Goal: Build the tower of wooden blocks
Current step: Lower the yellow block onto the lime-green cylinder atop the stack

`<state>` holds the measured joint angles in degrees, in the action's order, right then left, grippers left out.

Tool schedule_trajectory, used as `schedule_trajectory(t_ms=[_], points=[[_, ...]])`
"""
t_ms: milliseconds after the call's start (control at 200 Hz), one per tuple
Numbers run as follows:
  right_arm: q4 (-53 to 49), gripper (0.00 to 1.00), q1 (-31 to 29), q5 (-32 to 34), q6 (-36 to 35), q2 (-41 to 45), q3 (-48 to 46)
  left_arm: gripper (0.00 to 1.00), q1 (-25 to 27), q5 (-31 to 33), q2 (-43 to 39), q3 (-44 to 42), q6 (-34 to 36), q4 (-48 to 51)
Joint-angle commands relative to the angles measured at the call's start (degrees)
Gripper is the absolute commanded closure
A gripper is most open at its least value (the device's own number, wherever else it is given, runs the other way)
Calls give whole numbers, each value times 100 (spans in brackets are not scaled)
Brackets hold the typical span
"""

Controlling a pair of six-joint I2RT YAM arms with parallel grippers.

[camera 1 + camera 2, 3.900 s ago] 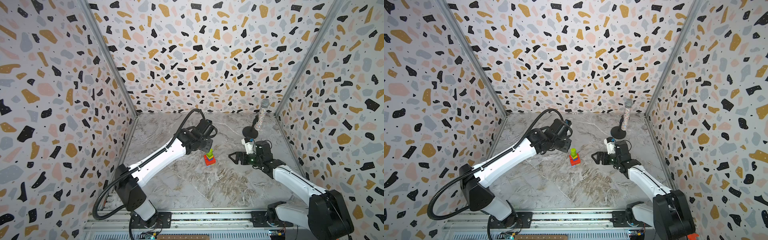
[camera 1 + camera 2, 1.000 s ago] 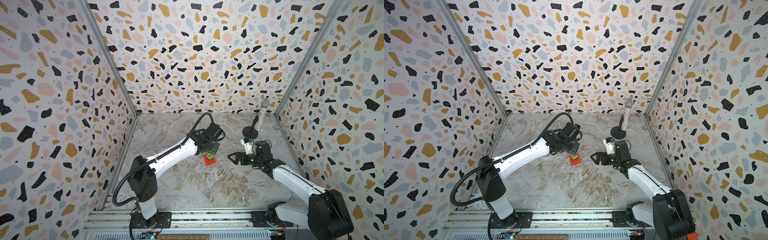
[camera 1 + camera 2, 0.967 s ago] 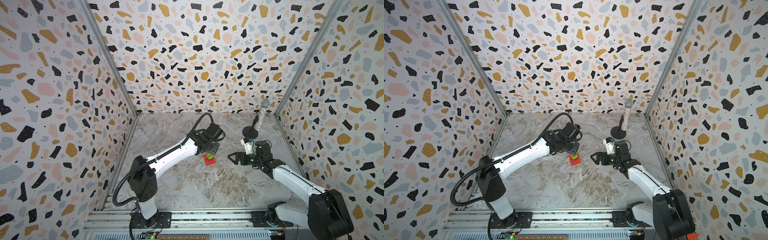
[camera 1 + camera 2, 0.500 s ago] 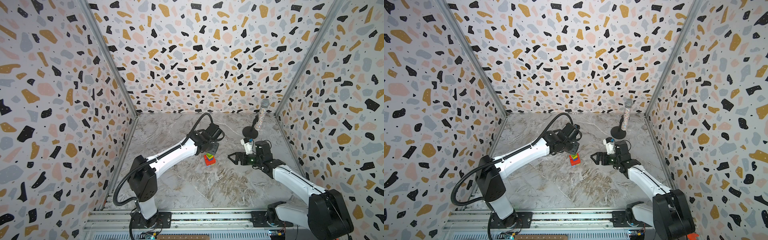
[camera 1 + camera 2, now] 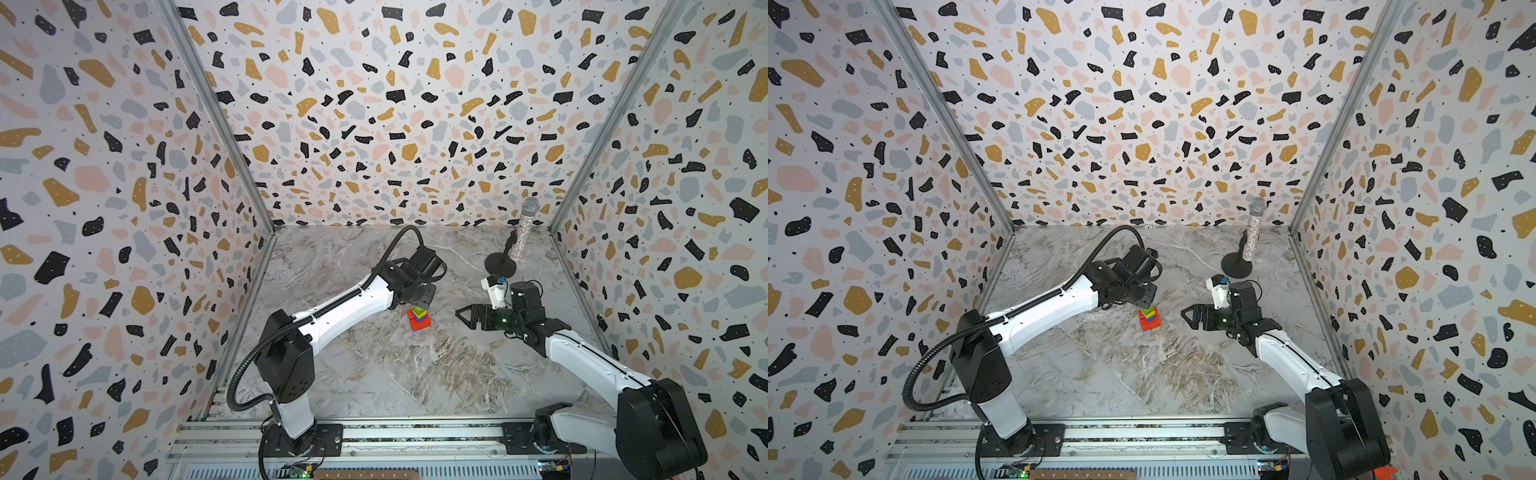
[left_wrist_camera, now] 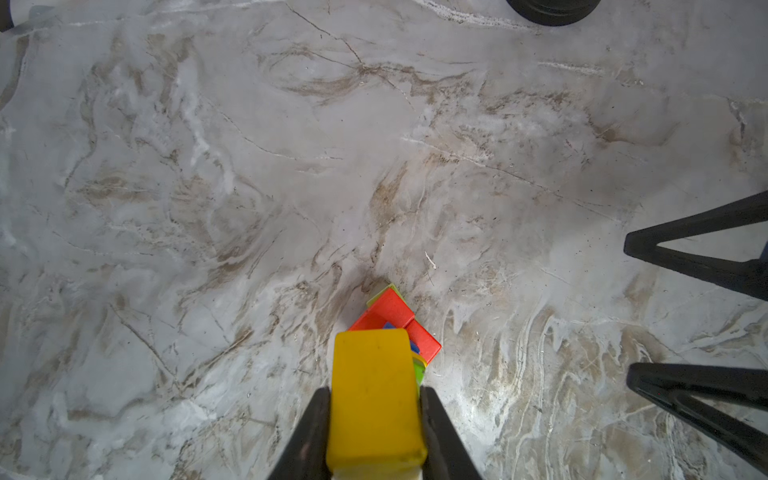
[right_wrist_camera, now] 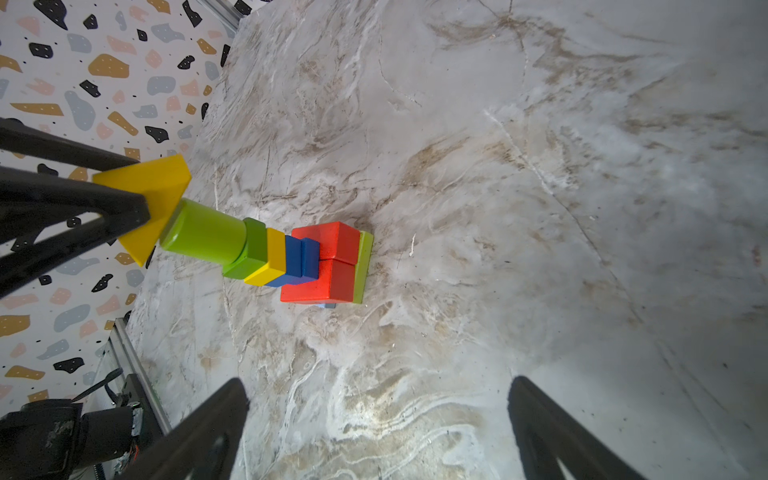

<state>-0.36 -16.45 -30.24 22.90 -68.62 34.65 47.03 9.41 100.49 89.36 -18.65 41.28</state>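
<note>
Both top views look down from high; wrist views sit close, sharing the tower point(image 7: 328, 266).

Your left gripper point(image 5: 422, 296) has moved down, to just over the tower. The yellow block point(image 7: 145, 183) it holds now rests on the green piece point(image 7: 203, 230) at the top.

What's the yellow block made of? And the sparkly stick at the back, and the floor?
Yellow block: probably painted wood, a smooth matte coat with rounded edges and faint scuffs.
Sparkly stick: a microphone, its handle coated in glitter or tiny gems, grey mesh head; the core is hidden.
Floor: marble look, grey with brown veins, maybe real stone or a printed sheet.
</note>
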Motion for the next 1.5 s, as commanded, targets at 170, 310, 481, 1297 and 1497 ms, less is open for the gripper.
schedule_trajectory(t_ms=[170,310,481,1297,1497], points=[[56,1,19,-50,-15,15,7,91,-18,-86,-161,20,-34,-15],[50,1,19,-43,-18,16,15,91,-18,-104,-177,46,-42,-5],[38,1,19,-43,-17,48,7,91,-21,-163,-148,33,-60,-21],[36,1,19,-35,-29,59,-1,79,-19,-71,-108,71,-51,3],[36,1,19,-36,-27,59,3,71,-19,-71,-100,90,-50,12]])
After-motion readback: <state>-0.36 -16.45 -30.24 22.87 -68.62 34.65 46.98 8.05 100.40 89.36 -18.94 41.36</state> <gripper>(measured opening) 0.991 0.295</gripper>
